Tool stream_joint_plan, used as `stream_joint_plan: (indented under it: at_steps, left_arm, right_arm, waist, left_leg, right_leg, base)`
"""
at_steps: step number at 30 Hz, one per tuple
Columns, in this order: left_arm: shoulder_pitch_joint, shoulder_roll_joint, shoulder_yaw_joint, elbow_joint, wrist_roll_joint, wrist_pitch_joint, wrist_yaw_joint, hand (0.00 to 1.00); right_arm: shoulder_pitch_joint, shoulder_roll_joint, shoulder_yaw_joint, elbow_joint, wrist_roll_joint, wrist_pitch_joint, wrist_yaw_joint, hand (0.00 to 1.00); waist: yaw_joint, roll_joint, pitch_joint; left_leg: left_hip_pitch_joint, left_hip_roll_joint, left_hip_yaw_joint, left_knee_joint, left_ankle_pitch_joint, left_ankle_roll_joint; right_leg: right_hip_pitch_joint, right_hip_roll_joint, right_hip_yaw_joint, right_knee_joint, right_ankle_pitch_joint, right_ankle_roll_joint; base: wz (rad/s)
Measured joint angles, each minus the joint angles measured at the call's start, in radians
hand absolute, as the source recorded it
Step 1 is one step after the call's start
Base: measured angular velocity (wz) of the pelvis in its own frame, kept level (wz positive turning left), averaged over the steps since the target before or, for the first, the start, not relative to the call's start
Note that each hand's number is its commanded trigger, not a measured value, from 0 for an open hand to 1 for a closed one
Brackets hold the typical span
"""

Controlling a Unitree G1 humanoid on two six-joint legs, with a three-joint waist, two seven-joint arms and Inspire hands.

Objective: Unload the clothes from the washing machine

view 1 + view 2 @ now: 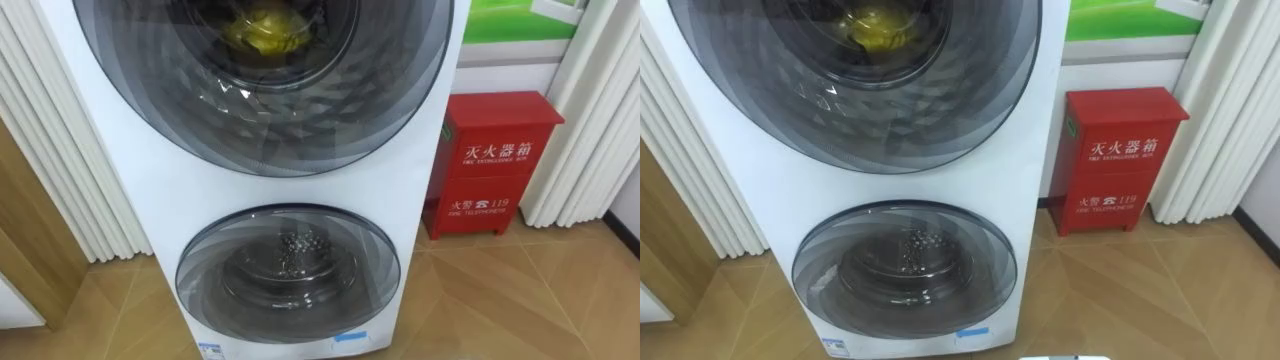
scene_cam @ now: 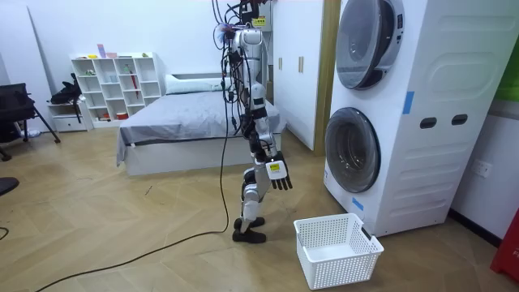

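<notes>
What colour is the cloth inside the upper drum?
The cloth is yellow, clearest in the left eye view.

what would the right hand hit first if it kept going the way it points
The right hand hangs pointing down, slightly toward the washing machine. Straight on, it would likely meet the floor just short of the white basket, though depth is unclear.

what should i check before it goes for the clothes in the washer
1. Clothes located: ok, yellow cloth lies behind the upper door.
2. That door open: not ok, it is shut.
3. Basket ready: ok, on the floor before the washing machine.
4. Right robot hand free: ok, open and holding nothing.
5. Door within reach from where it stands: cannot tell.
</notes>
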Motion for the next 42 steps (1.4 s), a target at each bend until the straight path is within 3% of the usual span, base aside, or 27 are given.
stream_joint_plan:
  at_steps: [14,17,20,24,27,28,31,34,42]
  left_arm:
    - [0.004,-0.002,0.024,0.0,0.009,0.003,-0.011,0.0]
    - [0.004,-0.002,0.026,-0.002,0.009,0.003,-0.016,0.0]
    - [-0.006,-0.001,0.047,-0.003,0.018,0.004,-0.02,0.0]
    - [-0.023,0.006,0.068,-0.008,0.071,0.003,-0.029,0.0]
    - [-0.024,0.016,0.084,-0.01,0.111,0.007,-0.03,0.0]
    - [-0.022,0.026,0.086,-0.012,0.142,0.016,-0.032,0.0]
    - [-0.021,0.052,0.088,-0.027,0.178,0.057,-0.032,0.0]
    - [-0.017,0.061,0.085,-0.063,0.206,0.09,-0.033,0.0]
    - [-0.013,0.077,0.124,-0.074,0.216,0.132,-0.032,0.0]
  right_arm:
    - [-0.002,-0.001,-0.01,-0.001,0.023,0.012,-0.012,0.0]
    - [-0.006,-0.005,-0.053,-0.004,0.022,0.012,-0.033,0.0]
    - [-0.045,-0.015,-0.138,-0.057,0.023,0.035,-0.071,0.0]
    - [-0.166,-0.064,-0.228,-0.214,0.026,0.033,-0.136,0.0]
    - [-0.266,-0.118,-0.253,-0.355,0.019,0.029,-0.173,0.0]
    - [-0.301,-0.133,-0.274,-0.402,0.009,0.028,-0.179,0.0]
    - [-0.393,-0.179,-0.277,-0.5,-0.017,0.033,-0.214,0.0]
    - [-0.497,-0.213,-0.276,-0.519,-0.045,0.033,-0.234,0.0]
    - [-0.636,-0.249,-0.275,-0.549,-0.056,0.038,-0.255,0.0]
  waist:
    - [0.001,-0.001,-0.0007]
    - [0.002,0.0,-0.001]
    - [-0.006,-0.009,0.0052]
    - [-0.001,-0.021,0.0095]
    - [0.003,-0.035,0.0055]
    - [0.005,-0.044,0.0008]
    - [0.026,-0.076,-0.0015]
    - [0.03,-0.09,-0.006]
    - [0.056,-0.089,-0.0064]
  left_leg:
    - [0.0,-0.001,0.001,0.0,-0.001,0.002]
    - [0.0,-0.002,0.001,0.002,-0.002,0.003]
    - [-0.003,-0.004,0.0,0.005,0.0,0.007]
    - [0.001,-0.01,0.0,0.003,0.007,0.013]
    - [-0.004,-0.012,-0.001,0.005,0.008,0.016]
    - [-0.004,-0.012,-0.002,0.011,0.009,0.015]
    - [-0.01,-0.012,-0.004,0.022,0.009,0.015]
    - [-0.012,-0.012,-0.009,0.022,0.009,0.015]
    - [-0.016,-0.012,-0.013,0.022,0.009,0.015]
  right_leg:
    - [0.0,-0.001,0.0,0.0,0.0,0.0]
    - [0.0,-0.003,0.001,0.0,0.0,0.0]
    - [-0.002,-0.005,0.0,0.001,0.0,0.0]
    - [0.001,-0.01,-0.002,0.002,0.0,0.0]
    - [-0.004,-0.012,-0.006,0.002,0.0,0.0]
    - [-0.004,-0.012,-0.006,0.001,0.0,0.0]
    - [-0.002,-0.011,-0.008,0.001,0.0,0.0]
    - [-0.003,-0.01,-0.009,-0.001,0.001,0.001]
    - [-0.011,-0.01,-0.01,-0.001,0.002,0.004]
  base:
    - [0.0]
    - [0.0]
    - [0.0]
    - [0.0]
    - [0.02]
    - [0.06]
    - [0.03]
    - [0.06]
    - [0.03]
